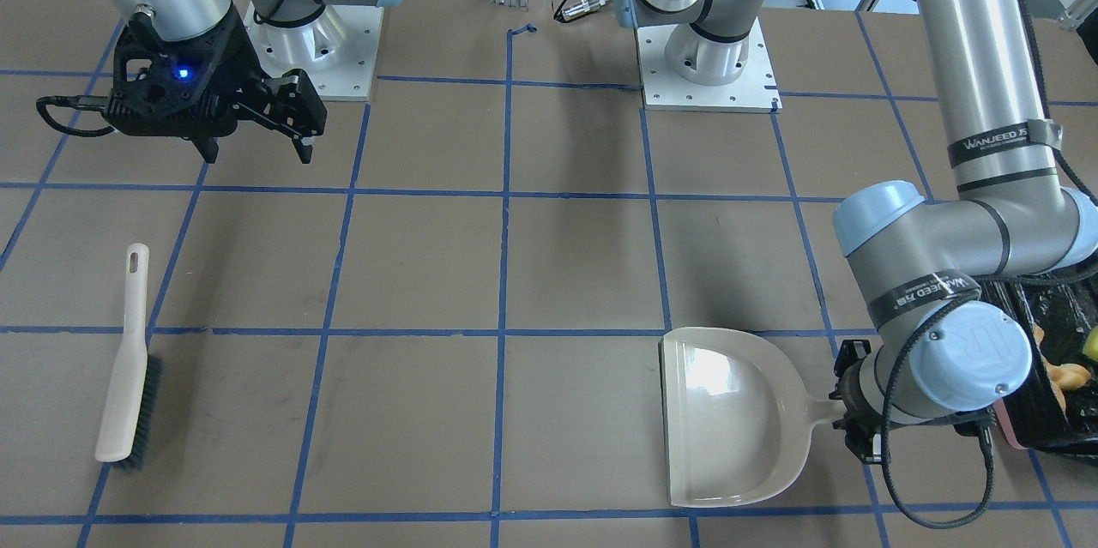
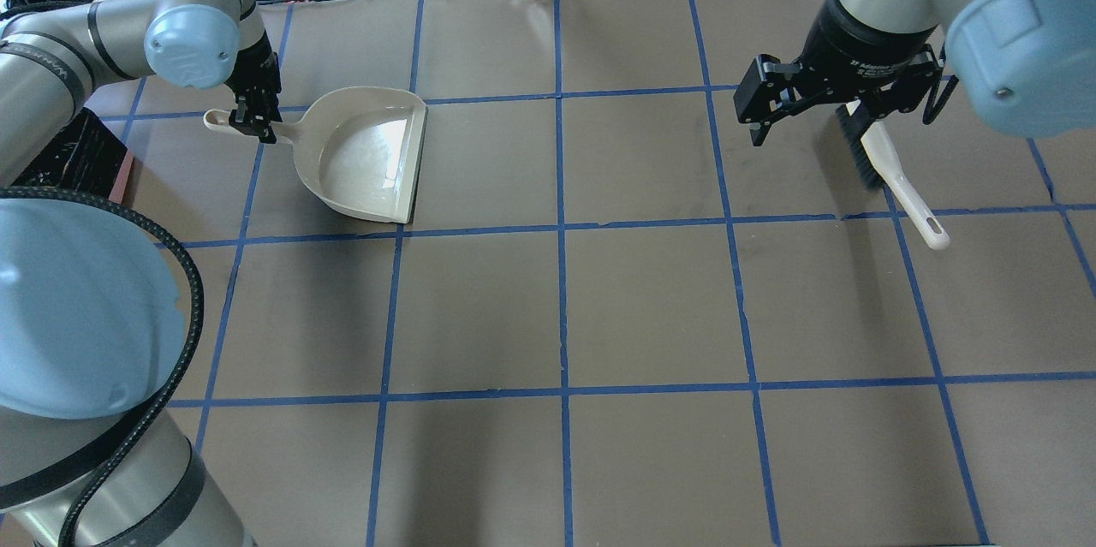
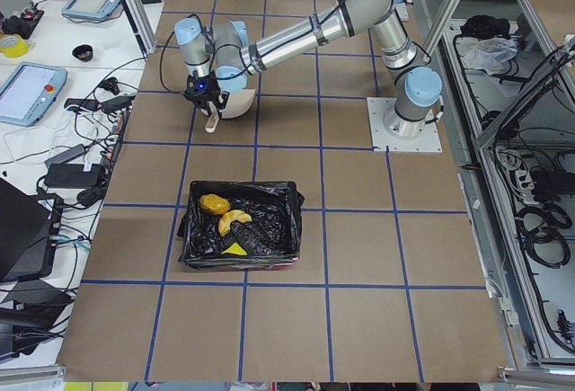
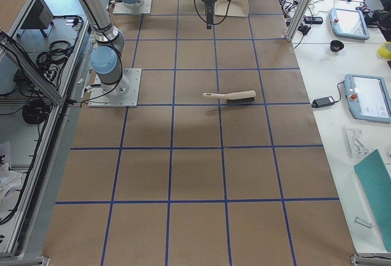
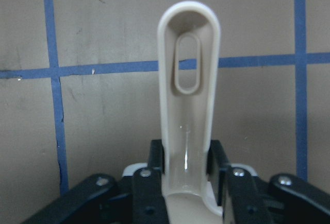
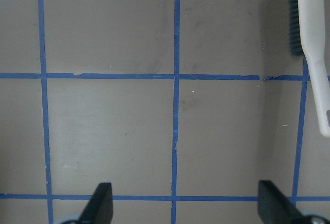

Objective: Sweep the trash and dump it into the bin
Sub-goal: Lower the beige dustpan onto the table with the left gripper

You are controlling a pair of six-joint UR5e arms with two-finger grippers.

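Holding the dustpan (image 2: 364,157) by its handle (image 5: 188,105), the left gripper (image 5: 185,157) is squeezed tight on both sides of it. The dustpan is held with its handle above the tabletop (image 2: 556,316), toward the far left corner. The trash (image 3: 214,203) sits inside the bin (image 3: 287,216), on the shiny black bag. The bin stands by the left end of the tabletop, near the handle end of the dustpan. The right gripper (image 1: 257,141) hangs above the right side of the tabletop. Its fingers (image 6: 100,203) are spread wide apart and grip nothing. The brush (image 1: 129,368) lies flat toward the far right corner, not touching the gripper.
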